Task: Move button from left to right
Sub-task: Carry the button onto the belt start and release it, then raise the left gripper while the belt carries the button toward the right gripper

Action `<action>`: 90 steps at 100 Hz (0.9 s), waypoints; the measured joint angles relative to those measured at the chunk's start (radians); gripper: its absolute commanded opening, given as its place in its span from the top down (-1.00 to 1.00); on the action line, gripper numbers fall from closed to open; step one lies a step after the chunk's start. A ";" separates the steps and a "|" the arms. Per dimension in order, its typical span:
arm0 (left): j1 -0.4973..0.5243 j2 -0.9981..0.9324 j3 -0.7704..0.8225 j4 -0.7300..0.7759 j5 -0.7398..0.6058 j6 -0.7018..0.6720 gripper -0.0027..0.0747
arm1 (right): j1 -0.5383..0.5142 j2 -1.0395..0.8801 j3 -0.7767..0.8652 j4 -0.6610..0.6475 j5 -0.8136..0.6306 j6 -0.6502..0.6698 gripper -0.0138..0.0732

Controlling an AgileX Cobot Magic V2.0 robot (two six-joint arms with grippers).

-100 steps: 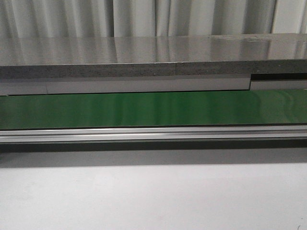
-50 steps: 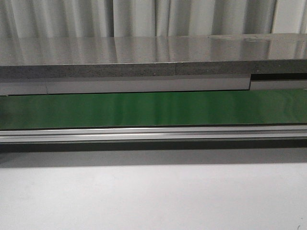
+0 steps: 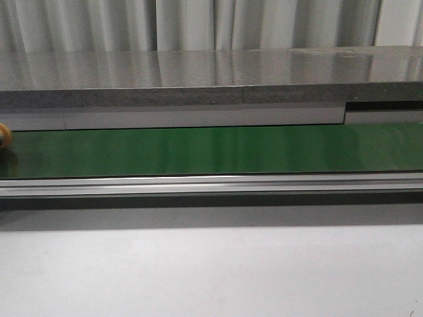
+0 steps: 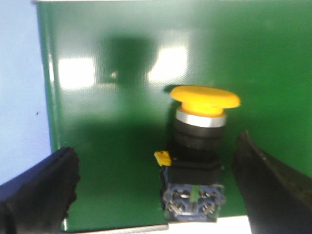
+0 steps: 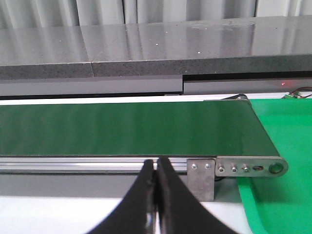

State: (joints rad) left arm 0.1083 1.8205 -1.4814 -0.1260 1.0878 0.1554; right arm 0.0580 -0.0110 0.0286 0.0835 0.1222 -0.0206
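Left gripper [image 4: 156,190] agape around button [image 4: 197,151]

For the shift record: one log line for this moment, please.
button: on green belt, far left | left gripper: open, straddling it | right gripper: shut, empty

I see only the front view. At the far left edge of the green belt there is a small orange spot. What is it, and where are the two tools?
Observer: It is the yellow-orange mushroom-cap push button on a black boxy body, lying on its side on the green conveyor belt, as the left wrist view shows.
Operator: Does the left tool hold it?
Observer: No. The left tool is open; its black fingers stand on either side of the button without touching it.
Operator: And the right tool?
Observer: The right tool is shut with nothing between its fingers, in front of the belt's right end, near the metal end bracket.
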 measured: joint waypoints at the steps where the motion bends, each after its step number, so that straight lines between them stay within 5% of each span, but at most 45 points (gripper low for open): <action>1: 0.000 -0.003 0.000 -0.003 0.000 0.002 -0.66 | 0.000 0.000 0.000 0.000 0.000 0.000 0.84; 50: -0.008 -0.241 0.027 -0.075 -0.055 0.045 -0.63 | 0.000 0.000 0.000 0.000 0.000 0.000 0.84; 90: -0.148 -0.643 0.404 -0.083 -0.391 0.069 -0.63 | 0.000 0.000 0.000 0.000 0.000 0.000 0.84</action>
State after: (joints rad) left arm -0.0399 1.1773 -1.0778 -0.2087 0.6972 0.2241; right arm 0.0580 -0.0110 0.0286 0.0835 0.1222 -0.0206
